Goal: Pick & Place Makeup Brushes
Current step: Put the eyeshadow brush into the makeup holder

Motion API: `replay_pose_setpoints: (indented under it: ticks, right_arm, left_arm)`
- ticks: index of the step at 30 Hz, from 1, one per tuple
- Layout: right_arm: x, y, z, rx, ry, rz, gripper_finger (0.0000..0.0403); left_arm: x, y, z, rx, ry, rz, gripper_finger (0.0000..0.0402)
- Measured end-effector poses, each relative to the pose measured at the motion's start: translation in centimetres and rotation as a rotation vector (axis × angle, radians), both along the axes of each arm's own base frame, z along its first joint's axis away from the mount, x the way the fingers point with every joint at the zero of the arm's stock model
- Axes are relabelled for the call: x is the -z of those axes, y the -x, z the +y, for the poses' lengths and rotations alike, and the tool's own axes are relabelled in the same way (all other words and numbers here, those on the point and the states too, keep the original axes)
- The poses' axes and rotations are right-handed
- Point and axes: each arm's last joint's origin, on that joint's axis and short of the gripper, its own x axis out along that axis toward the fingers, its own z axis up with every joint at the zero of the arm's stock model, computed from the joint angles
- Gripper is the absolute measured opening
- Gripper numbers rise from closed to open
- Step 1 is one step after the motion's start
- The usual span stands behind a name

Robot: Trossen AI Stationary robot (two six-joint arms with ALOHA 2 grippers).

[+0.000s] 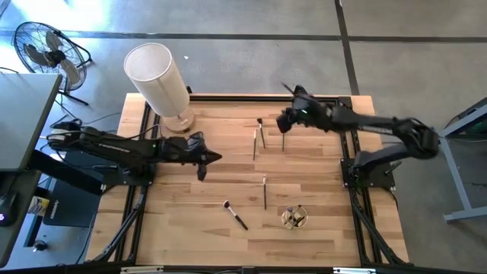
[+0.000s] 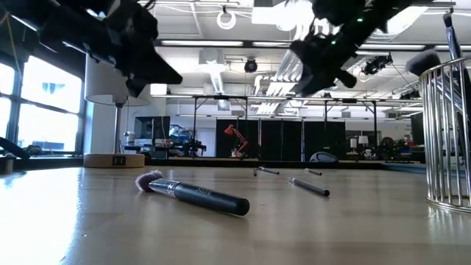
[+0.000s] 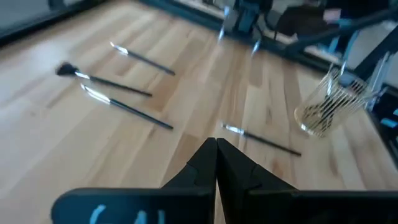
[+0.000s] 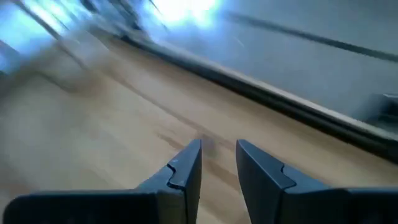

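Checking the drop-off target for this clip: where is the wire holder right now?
In the high view the wire holder stands on the table's near right part, right of the fat brush and past the lower end of a thin brush.

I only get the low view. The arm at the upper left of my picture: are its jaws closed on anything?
Observer: That is the left gripper. Its wrist view shows the jaws shut together with nothing between them.
Operator: How many brushes lie beyond the fat one?
Observer: From above, four. Beyond the fat brush there is one thin brush mid-table and three other brushes nearer the far edge.
Operator: And the other arm?
Observer: The right gripper has its jaws apart. Its wrist view shows nothing between them.
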Motion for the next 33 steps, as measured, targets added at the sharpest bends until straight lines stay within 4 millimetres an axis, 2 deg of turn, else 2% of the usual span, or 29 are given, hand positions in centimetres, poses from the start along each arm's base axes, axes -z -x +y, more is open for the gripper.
replay_pose_setpoints:
  ticks: [2,6,12,16,21,33]
  right_arm:
    - [-0.6,-1.3,-1.4,0.045,-0.055,0.087,0.0095]
    - [0.4,-3.4,-4.2,0.117,-0.225,0.238,0.0095]
    - [4.8,-5.0,-7.6,0.175,-0.502,0.347,0.0095]
    - [7.8,-5.3,-8.4,0.222,-0.582,0.420,0.0095]
    - [9.8,-5.4,-9.0,0.261,-0.613,0.456,0.0095]
    - [10.3,-4.4,-10.9,0.352,-0.633,0.414,0.0095]
  left_arm:
    - [-0.1,0.7,0.0,-0.003,-0.013,-0.014,0.0001]
    - [-0.7,1.3,0.1,0.003,-0.013,-0.035,0.0000]
    - [-0.6,1.6,0.1,0.031,-0.014,-0.015,0.0000]
    - [-0.3,1.7,0.0,0.050,-0.007,0.021,0.0000]
    - [0.1,1.9,0.0,0.052,-0.006,0.063,0.0000]
    - [0.2,1.9,0.0,0.058,-0.009,0.071,0.0000]
